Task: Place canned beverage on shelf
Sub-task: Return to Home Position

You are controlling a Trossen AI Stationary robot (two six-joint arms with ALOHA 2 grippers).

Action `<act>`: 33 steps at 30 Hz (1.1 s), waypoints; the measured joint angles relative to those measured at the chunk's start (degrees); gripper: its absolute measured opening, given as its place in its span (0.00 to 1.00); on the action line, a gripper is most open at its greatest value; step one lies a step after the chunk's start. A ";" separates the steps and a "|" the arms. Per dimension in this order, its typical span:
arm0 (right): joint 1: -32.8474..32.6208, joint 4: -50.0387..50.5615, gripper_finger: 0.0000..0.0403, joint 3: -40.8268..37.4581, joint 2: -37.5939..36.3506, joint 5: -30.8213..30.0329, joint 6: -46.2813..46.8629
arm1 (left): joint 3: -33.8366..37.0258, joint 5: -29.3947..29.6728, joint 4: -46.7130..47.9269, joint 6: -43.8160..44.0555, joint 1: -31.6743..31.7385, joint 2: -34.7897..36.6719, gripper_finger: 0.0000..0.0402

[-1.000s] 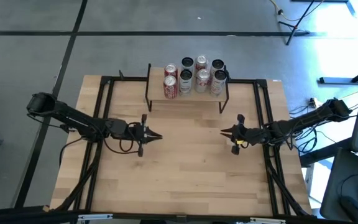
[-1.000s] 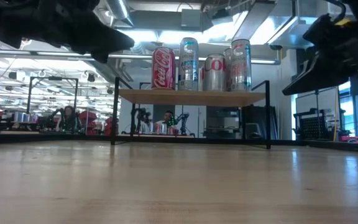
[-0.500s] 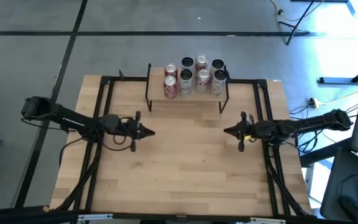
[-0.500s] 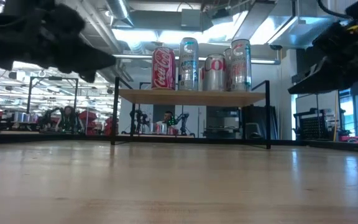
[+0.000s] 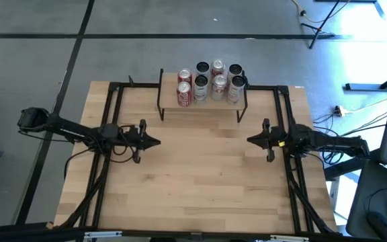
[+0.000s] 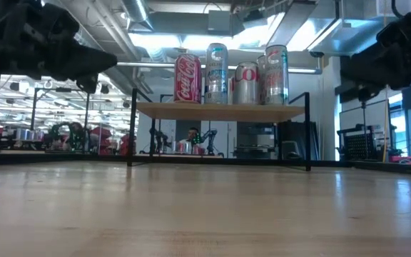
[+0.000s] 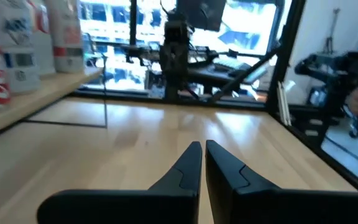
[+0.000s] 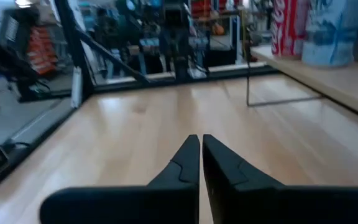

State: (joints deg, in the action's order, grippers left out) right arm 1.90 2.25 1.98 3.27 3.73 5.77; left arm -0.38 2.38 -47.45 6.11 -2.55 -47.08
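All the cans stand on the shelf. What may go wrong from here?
The cans stand crowded on the thin-legged shelf; a knock would likely topple several. The left claw and right claw, both shut, hang over the table apart from the shelf; a wide swing might clip it.

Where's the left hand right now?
High view: the left hand hovers over the table's left half, shut and empty, in front of the shelf's left end, its tip facing the right hand across the table's middle.

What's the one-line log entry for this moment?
cans on shelf | left end effector shut, empty | right end effector shut, empty | both above tabletop
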 joint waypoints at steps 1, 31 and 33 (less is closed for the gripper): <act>0.56 -0.02 0.02 0.02 -0.74 1.04 -0.05 | 0.00 -0.59 0.64 -0.18 0.02 0.26 0.01; 1.13 0.58 0.02 0.00 -1.95 -3.13 -1.59 | -0.13 -1.55 46.93 5.54 4.15 46.96 0.01; 1.13 0.61 0.02 0.00 -1.91 -3.13 -1.59 | -0.13 -2.00 46.93 4.75 4.15 46.65 0.01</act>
State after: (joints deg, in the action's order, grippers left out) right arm 3.03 2.85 1.98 1.37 0.60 4.19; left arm -0.51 0.39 -0.51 10.86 1.61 -0.43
